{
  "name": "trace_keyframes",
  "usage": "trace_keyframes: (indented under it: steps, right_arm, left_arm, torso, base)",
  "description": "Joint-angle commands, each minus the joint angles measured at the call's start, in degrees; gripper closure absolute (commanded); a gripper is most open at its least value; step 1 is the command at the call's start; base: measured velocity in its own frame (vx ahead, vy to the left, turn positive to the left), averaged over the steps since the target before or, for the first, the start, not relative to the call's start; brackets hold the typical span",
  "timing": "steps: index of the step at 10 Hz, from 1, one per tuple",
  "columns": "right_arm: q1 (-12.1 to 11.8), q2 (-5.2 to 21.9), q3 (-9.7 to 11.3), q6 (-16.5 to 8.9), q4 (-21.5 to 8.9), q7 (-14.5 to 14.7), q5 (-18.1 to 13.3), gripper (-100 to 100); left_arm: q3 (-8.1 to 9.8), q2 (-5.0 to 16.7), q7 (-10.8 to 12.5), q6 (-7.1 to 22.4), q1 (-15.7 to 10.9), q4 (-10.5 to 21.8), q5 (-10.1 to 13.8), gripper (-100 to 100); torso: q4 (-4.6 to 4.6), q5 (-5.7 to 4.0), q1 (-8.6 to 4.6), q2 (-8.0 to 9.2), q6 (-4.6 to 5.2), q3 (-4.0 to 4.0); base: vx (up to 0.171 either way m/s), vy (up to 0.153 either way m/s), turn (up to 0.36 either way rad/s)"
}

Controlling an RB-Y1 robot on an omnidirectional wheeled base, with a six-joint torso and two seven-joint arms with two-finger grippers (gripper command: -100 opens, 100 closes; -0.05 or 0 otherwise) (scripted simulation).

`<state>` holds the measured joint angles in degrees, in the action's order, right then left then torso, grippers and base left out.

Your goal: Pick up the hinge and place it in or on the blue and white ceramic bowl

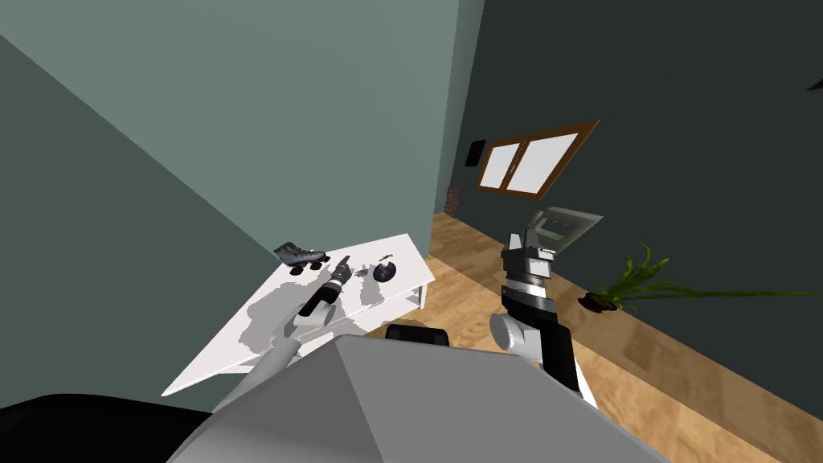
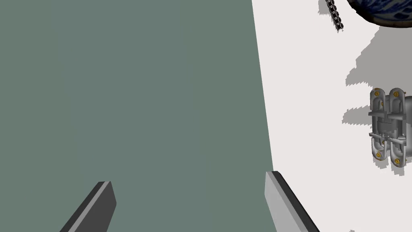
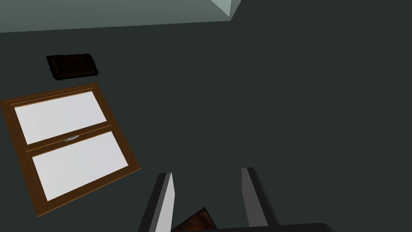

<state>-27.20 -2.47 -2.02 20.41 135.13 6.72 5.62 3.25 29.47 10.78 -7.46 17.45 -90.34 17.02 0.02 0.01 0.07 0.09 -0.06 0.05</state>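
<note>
The hinge (image 2: 389,127) is silver metal with small gold screws and lies flat on the white table (image 2: 305,100). My left gripper (image 2: 189,201) hangs open over the table's edge by the grey-green wall, with nothing between its fingers. The hinge lies off to the side, beyond one finger (image 2: 281,201). The blue and white bowl (image 2: 382,10) stands further along the table past the hinge, cut off by the picture's edge. In the head view my left gripper (image 1: 345,260) reaches over the table near the bowl (image 1: 385,272). My right gripper (image 1: 526,241) is raised over the floor, open and empty.
A dark roller skate (image 1: 299,256) stands at the table's far corner by the wall. A short black chain (image 2: 334,15) lies beside the bowl. A potted plant (image 1: 635,281) sits on the wooden floor to the right. The wall (image 2: 120,80) runs close along the table.
</note>
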Motion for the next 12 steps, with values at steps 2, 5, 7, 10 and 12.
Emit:
trace_keyframes:
  steps: [2,5,7,10,12]
  right_arm:
    - [0.0,0.0,0.0,0.0,0.0,0.0,0.0,0]
    - [0.0,0.0,0.0,0.0,0.0,0.0,0.0,0]
    - [0.0,0.0,0.0,0.0,0.0,0.0,0.0,0]
    - [0.0,0.0,0.0,0.0,0.0,0.0,0.0,0]
    - [0.0,0.0,0.0,0.0,0.0,0.0,0.0,0]
  left_arm:
    - [-0.22,1.7,0.4,2.5,-2.0,4.1,2.4,-100]
    - [-0.45,3.0,0.7,4.8,-3.2,9.2,4.6,-100]
    - [-0.74,4.2,1.0,7.2,-4.3,11.7,6.8,-100]
    - [-1.07,5.2,1.4,9.6,-5.3,16.5,9.0,-100]
    - [-1.41,6.1,1.7,12.0,-6.4,19.3,11.2,-100]
  torso:
    - [0.0,0.0,-0.01,-0.03,-0.01,-0.02]
    - [0.01,0.0,0.01,0.0,0.06,0.0]
    - [0.01,0.01,0.03,0.02,0.05,0.01]
    - [0.0,0.0,0.02,-0.05,0.05,-0.02]
    - [0.0,0.01,0.03,-0.02,0.03,-0.01]
  base:
    - [-0.017,0.004,-0.108]
    - [-0.028,0.012,-0.181]
    - [-0.028,0.017,-0.194]
    - [-0.013,0.011,-0.133]
    - [-0.022,0.016,-0.185]
